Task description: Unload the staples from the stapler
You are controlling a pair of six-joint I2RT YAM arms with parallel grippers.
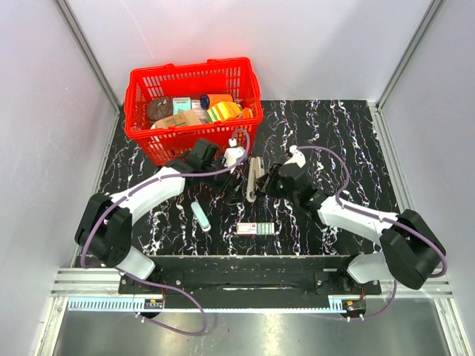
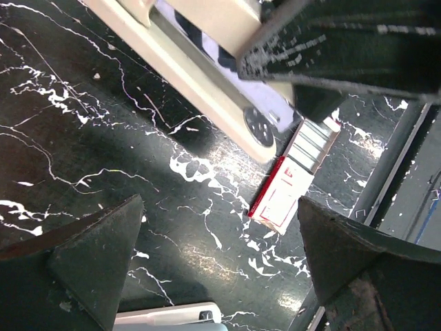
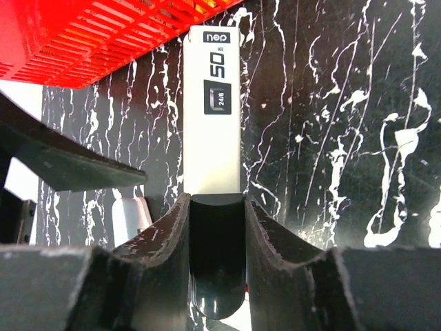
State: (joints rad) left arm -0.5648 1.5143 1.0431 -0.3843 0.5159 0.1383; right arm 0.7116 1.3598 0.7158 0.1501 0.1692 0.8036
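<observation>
Stapler (image 1: 254, 176), midway between the tabletop's (image 1: 349, 148) near and far edges, was clamped by my right claw (image 3: 216, 207); left claw (image 2: 219, 207) gaped wide.

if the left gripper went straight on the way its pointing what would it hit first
Probably the bare table: the open left gripper points down at it, with the red-and-white box just to one side and the stapler beyond. Depth is uncertain.

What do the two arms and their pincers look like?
The left arm and the right arm have curved white links between bulky black joints, with a thin purple cable looping along each. The left pincer and the right pincer are black, each with two wedge-shaped fingers, scuffed pale at the edges.
</observation>
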